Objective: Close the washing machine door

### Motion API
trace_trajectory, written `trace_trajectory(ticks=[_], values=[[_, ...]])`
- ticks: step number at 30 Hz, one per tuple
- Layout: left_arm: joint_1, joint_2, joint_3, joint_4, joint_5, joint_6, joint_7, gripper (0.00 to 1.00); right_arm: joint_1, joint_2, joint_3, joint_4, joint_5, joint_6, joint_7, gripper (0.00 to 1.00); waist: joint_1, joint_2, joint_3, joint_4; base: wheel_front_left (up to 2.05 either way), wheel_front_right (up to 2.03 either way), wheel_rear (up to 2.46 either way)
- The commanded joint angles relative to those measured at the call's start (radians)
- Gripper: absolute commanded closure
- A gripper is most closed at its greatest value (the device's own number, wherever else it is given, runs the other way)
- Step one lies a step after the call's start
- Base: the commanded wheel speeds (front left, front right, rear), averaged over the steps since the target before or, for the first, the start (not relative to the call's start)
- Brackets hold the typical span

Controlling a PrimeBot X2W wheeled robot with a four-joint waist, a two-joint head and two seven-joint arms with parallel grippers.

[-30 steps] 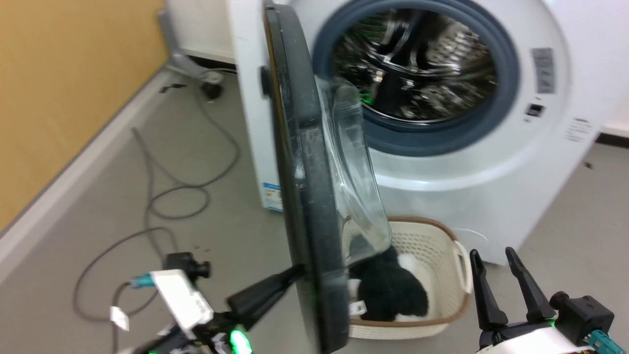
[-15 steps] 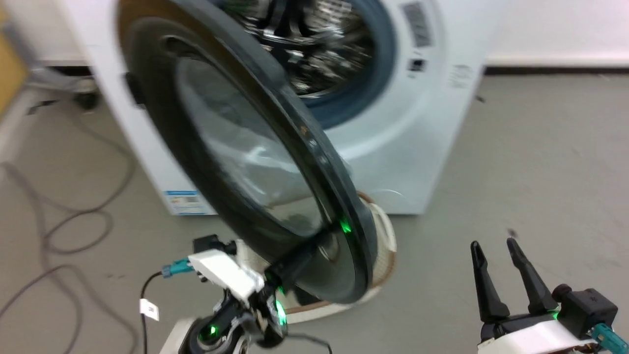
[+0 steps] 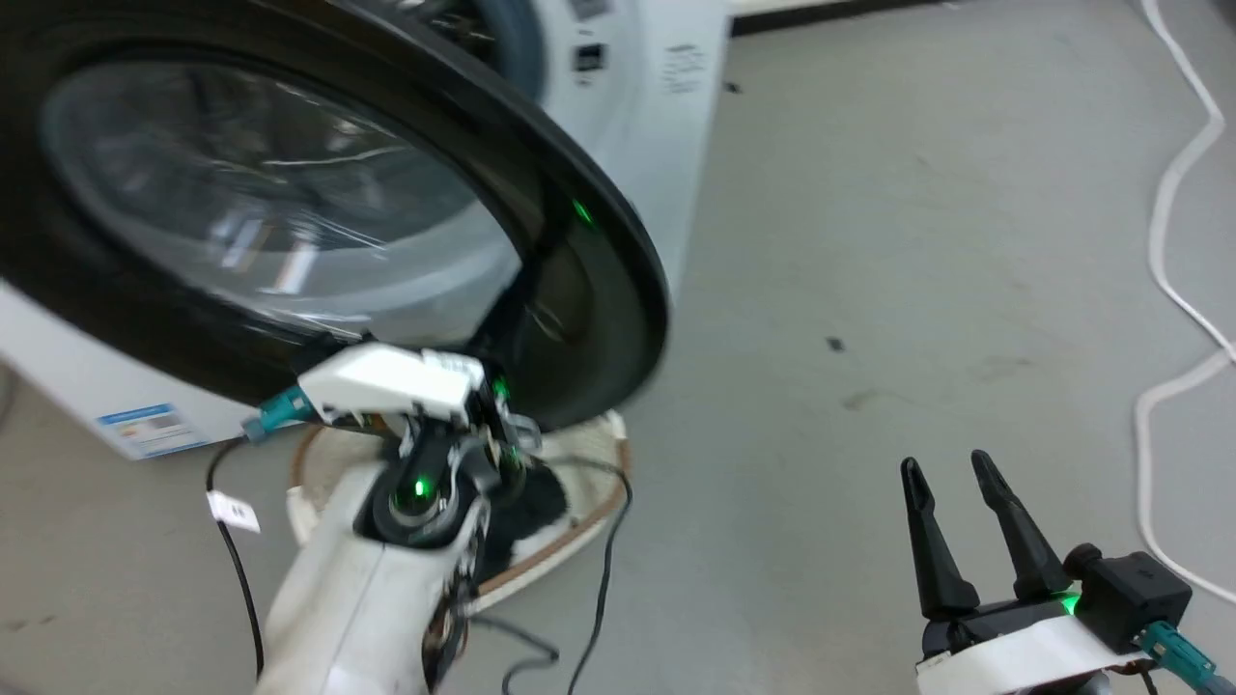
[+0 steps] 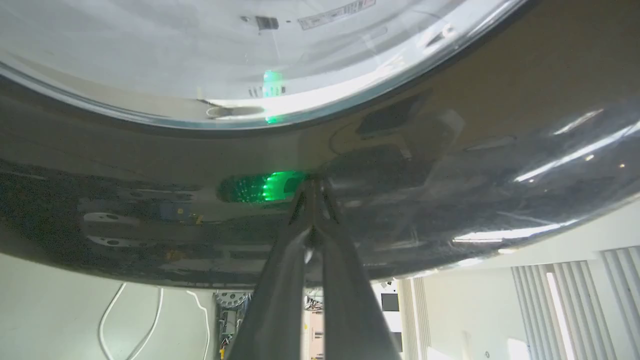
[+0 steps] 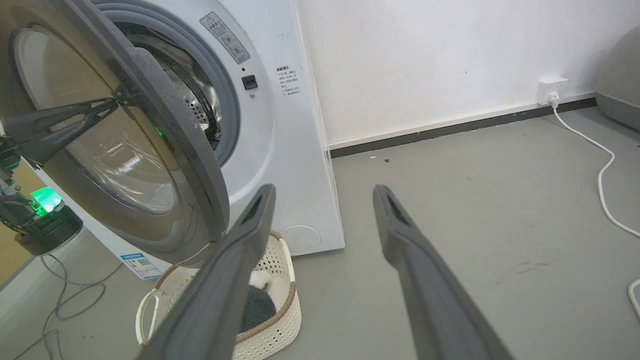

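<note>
Grey floor (image 3: 869,241) runs to a white wall (image 5: 425,60), where the big white front-loading washing machine (image 5: 280,150) stands with a small cream perforated basket (image 5: 280,310) on the floor at its foot. A second ago the large round black-rimmed washing machine door (image 3: 290,212) stood edge-on to the head view, sticking straight out from the machine. Now it has swung well round and shows its outer face, though the head camera has turned too. The left gripper (image 4: 313,187), jaws together and clasping nothing, has its tips against the black rim near the free edge, pushing. I judge the close well under way but unfinished: the right wrist view shows a wedge of gap with grey gasket and steel drum visible behind. The door stands upright as a flat disc, hinged at the machine's left, glass bowl facing the drum and free edge towards the latch side. The right gripper (image 3: 944,461) hovers over bare floor, jaws apart and empty, well apart from the door.
</note>
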Motion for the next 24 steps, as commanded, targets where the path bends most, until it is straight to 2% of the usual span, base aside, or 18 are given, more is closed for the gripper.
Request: trace_trajectory(ticks=[1, 8, 12, 17, 21, 24], values=[[-0.032, 0.000, 0.003, 0.017, 0.003, -0.009, -0.016, 1.00, -0.015, 0.004, 0.003, 0.003, 0.005, 0.001, -0.008, 0.00, 0.0000, 0.0000, 0.030, -0.052, 0.00, 0.00, 0.00], [-0.130, 0.000, 0.008, 0.112, -0.008, -0.025, -0.058, 1.00, -0.016, 0.009, 0.008, 0.014, 0.010, 0.001, -0.012, 0.00, 0.0000, 0.0000, 0.036, -0.083, 0.00, 0.00, 0.00], [-0.128, 0.000, -0.011, 0.131, -0.018, -0.029, -0.047, 1.00, -0.012, 0.012, 0.012, 0.017, 0.009, 0.001, -0.012, 0.00, 0.0000, 0.0000, 0.020, -0.057, 0.00, 0.00, 0.00], [-0.077, 0.000, -0.044, 0.085, -0.006, -0.030, -0.013, 1.00, -0.014, 0.012, 0.004, 0.012, 0.000, 0.001, -0.013, 0.00, 0.0000, 0.0000, -0.014, -0.006, 0.00, 0.00, 0.00], [0.000, 0.031, -0.122, 0.016, 0.073, -0.030, 0.055, 1.00, -0.007, 0.005, -0.008, 0.009, -0.004, 0.001, -0.013, 0.00, 0.0000, 0.0000, -0.054, 0.045, 0.00, 0.00, 0.00], [0.062, 0.093, -0.202, -0.050, 0.185, -0.030, 0.072, 1.00, 0.002, -0.002, -0.006, 0.009, -0.004, 0.001, -0.013, 0.00, 0.0000, 0.0000, -0.087, 0.083, 0.00, 0.00, 0.00]])
